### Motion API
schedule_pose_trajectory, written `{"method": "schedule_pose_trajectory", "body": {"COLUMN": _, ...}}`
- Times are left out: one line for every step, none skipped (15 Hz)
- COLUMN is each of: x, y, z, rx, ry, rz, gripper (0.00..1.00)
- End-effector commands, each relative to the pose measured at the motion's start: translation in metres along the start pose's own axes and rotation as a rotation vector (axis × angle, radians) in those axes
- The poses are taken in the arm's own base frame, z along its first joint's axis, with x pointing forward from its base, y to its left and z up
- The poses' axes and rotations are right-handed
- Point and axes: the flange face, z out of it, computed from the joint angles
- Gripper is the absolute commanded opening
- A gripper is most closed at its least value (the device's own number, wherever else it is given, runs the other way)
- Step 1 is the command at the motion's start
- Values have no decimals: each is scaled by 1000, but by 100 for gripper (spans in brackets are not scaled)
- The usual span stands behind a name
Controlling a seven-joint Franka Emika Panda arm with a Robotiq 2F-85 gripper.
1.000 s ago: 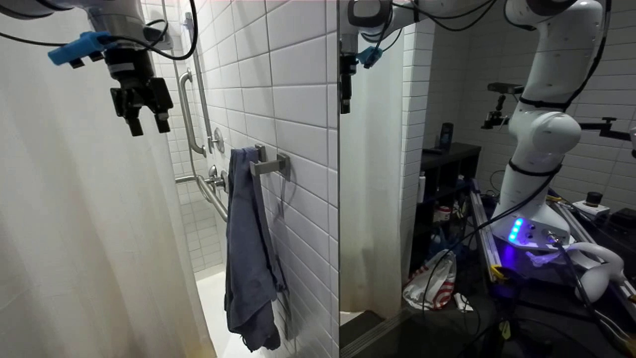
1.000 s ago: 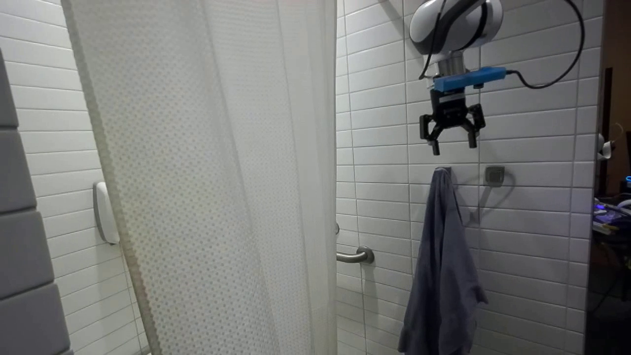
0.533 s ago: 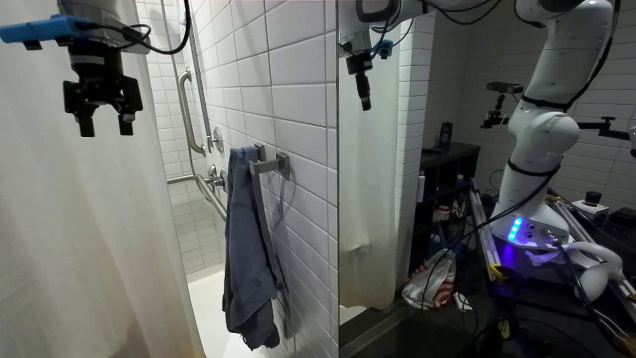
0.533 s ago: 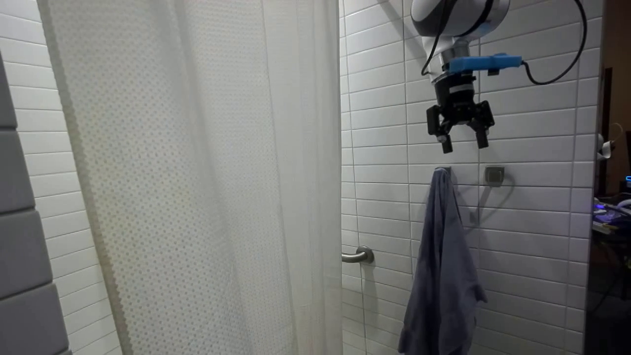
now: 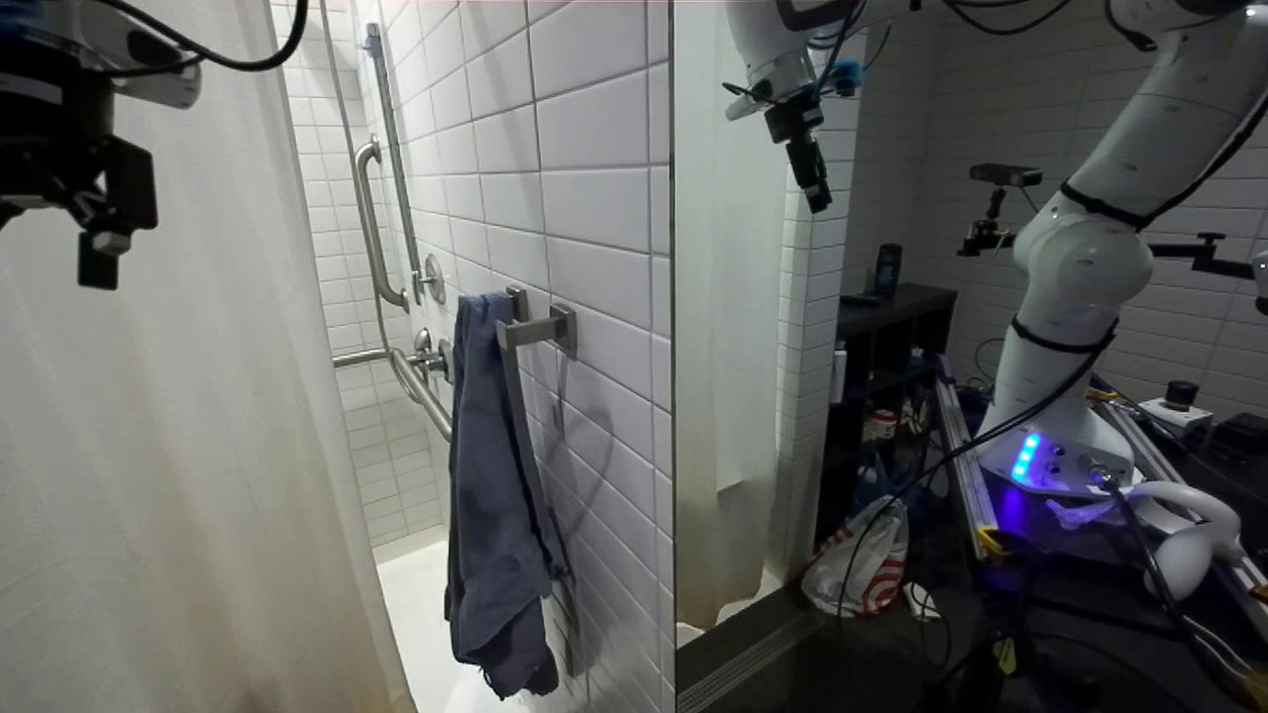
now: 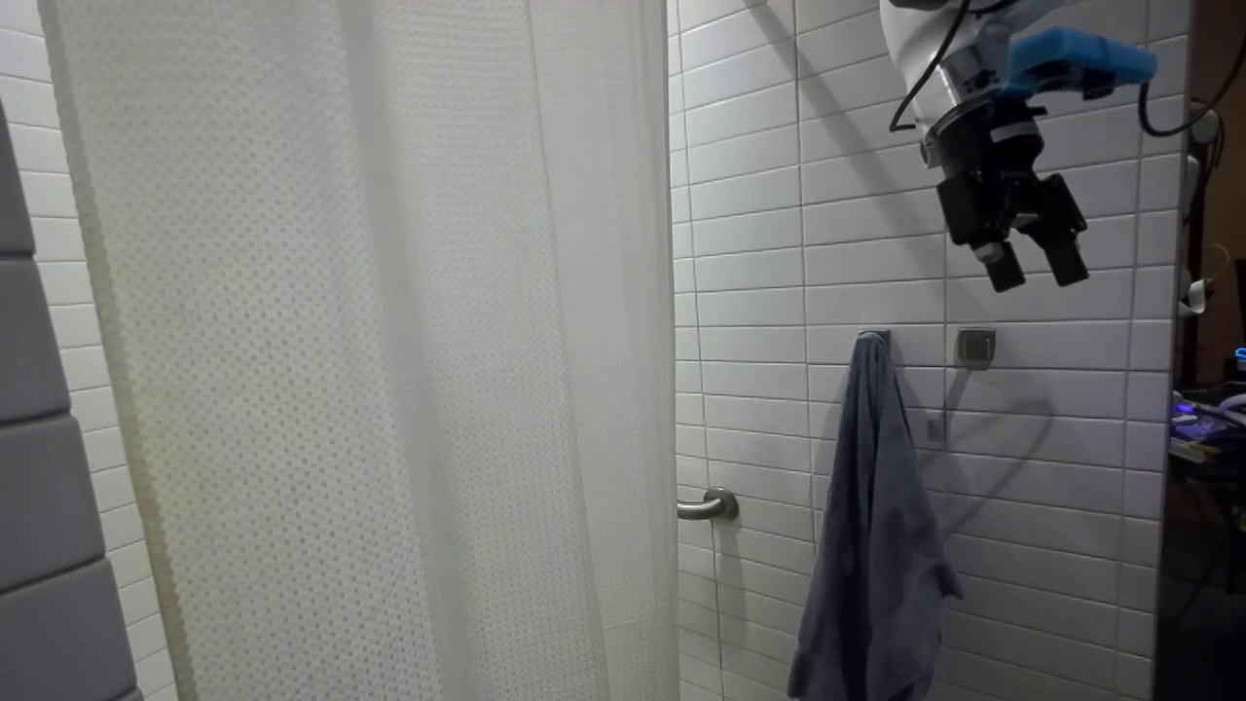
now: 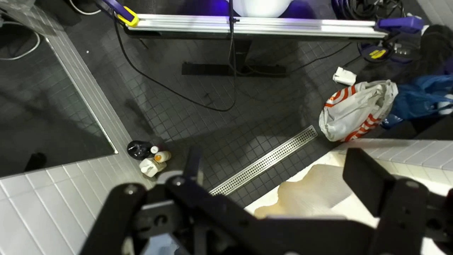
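My gripper (image 6: pixel 1038 268) hangs tilted in the air in front of the tiled wall, its fingers apart with nothing between them. In the wrist view the same gripper (image 7: pixel 277 173) is spread wide above the floor. Only part of it shows at the left edge of an exterior view, where one finger (image 5: pixel 99 259) stands before the shower curtain (image 5: pixel 198 446). A blue-grey towel (image 6: pixel 876 526) hangs from a wall hook, lower than the gripper and apart from it. Beside the towel is a bare square metal hook (image 5: pixel 535 332). The pale, dotted curtain (image 6: pixel 370 341) hangs in folds, touched by no finger.
Steel grab bars (image 5: pixel 371 228) line the shower wall. A mirror (image 5: pixel 743 416) reflects the arm and its stand. On the dark floor are a long drain grate (image 7: pixel 269 159), a white-and-red plastic bag (image 7: pixel 354 109) and several bottles (image 7: pixel 152 161). A metal rail (image 7: pixel 290 27) crosses above.
My gripper has moved away from above the towel, rightward in an exterior view and out past the left edge elsewhere, tilting as it went. The curtain has spread and swung slightly. Jaws stayed apart.
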Motion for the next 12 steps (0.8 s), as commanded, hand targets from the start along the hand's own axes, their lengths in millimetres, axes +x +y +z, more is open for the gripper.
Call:
{"method": "schedule_pose_trajectory", "body": {"x": -48, "y": -19, "z": 36, "rx": -106, "ry": 37, "rz": -148, "gripper": 100}}
{"method": "schedule_pose_trajectory", "body": {"x": -56, "y": -23, "z": 46, "rx": -138, "ry": 46, "rz": -181, "gripper": 100}}
{"method": "schedule_pose_trajectory", "body": {"x": -64, "y": -28, "z": 54, "rx": -166, "ry": 61, "rz": -214, "gripper": 100}}
{"method": "schedule_pose_trajectory", "body": {"x": -74, "y": -31, "z": 63, "rx": -189, "ry": 95, "rz": -236, "gripper": 100}}
{"method": "schedule_pose_trajectory", "body": {"x": -83, "y": -36, "z": 74, "rx": -212, "ry": 132, "rz": -246, "gripper": 100}}
{"method": "schedule_pose_trajectory", "body": {"x": -92, "y": -38, "z": 82, "rx": -231, "ry": 168, "rz": -254, "gripper": 100}}
{"method": "schedule_pose_trajectory", "body": {"x": -98, "y": -39, "z": 90, "rx": -239, "ry": 212, "rz": -249, "gripper": 100}}
{"method": "schedule_pose_trajectory", "body": {"x": -105, "y": -40, "z": 98, "rx": -245, "ry": 251, "rz": -255, "gripper": 100}}
{"method": "schedule_pose_trajectory", "body": {"x": -115, "y": -38, "z": 105, "rx": -237, "ry": 276, "rz": -250, "gripper": 100}}
{"method": "schedule_pose_trajectory", "body": {"x": -126, "y": -35, "z": 114, "rx": -213, "ry": 283, "rz": -232, "gripper": 100}}
{"method": "schedule_pose_trajectory", "body": {"x": -103, "y": -38, "z": 97, "rx": -208, "ry": 210, "rz": -242, "gripper": 100}}
{"method": "schedule_pose_trajectory", "body": {"x": -112, "y": -37, "z": 103, "rx": -204, "ry": 228, "rz": -240, "gripper": 100}}
